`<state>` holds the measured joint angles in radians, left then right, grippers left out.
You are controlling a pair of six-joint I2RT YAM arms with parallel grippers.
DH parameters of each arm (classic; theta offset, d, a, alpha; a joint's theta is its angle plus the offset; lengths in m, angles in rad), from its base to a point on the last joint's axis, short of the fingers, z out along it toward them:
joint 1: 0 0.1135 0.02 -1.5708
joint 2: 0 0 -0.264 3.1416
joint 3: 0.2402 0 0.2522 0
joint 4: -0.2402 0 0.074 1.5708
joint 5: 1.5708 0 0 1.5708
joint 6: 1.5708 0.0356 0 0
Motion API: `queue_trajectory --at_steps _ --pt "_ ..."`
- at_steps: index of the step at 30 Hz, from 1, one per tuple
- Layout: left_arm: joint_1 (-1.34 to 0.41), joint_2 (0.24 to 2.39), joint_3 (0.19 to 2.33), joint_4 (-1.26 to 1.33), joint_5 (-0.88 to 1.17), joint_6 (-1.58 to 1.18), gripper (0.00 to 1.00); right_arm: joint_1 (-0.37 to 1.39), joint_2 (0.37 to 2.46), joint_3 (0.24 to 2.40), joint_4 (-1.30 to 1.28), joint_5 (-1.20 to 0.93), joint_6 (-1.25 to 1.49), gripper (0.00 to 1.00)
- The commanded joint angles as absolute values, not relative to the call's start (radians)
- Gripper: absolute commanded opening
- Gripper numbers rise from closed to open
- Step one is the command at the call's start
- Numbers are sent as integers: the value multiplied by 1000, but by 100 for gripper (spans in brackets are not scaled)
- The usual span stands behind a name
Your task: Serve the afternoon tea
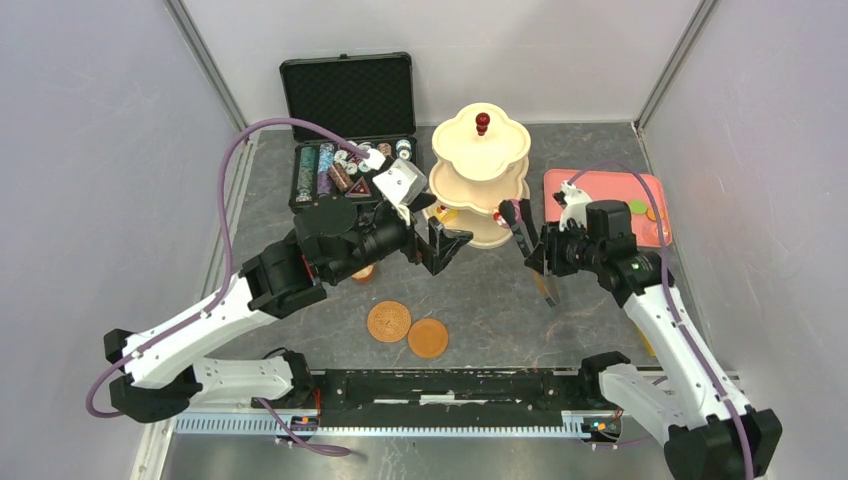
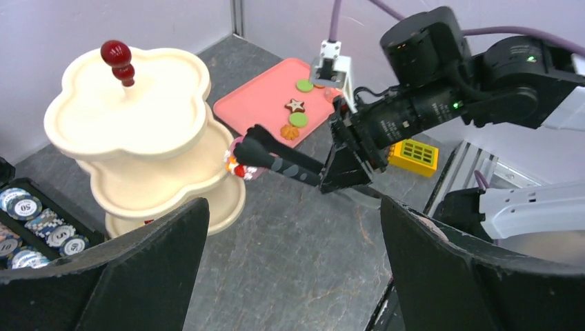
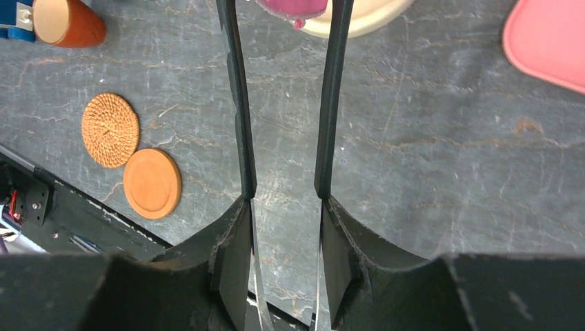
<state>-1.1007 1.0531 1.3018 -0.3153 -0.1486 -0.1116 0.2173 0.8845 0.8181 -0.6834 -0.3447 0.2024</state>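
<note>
The right pincer is clamped on tongs with a pink pastry at their very tips. The cream stand sits dead ahead along the fingers' line, a lower tier's rim just beyond the pastry. The left pincer, jaws wide apart and empty, hangs at the stand's other flank

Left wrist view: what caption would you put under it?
Right gripper holds a pink toy pastry with tongs at the cream three-tier stand; more pastries lie on the pink tray.
</note>
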Motion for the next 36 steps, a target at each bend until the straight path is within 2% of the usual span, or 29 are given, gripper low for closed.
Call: queue_trajectory --at_steps 1,20,24,29,36 --pt "-1100 1091 1350 -298 -133 -106 100 260 946 902 -563 -353 228 24" --pt "-1099 1019 1174 -224 -229 -10 100 359 1193 1021 -472 -138 243 27" --pt "-1100 1011 1154 -215 -224 -10 100 365 1212 1033 -468 -134 244 35" --pt "-1099 997 1143 -206 -229 -8 100 370 1193 1020 -460 -124 248 56" --pt "-1098 988 1137 -199 -225 -9 100 373 1167 1021 -491 -81 242 58"
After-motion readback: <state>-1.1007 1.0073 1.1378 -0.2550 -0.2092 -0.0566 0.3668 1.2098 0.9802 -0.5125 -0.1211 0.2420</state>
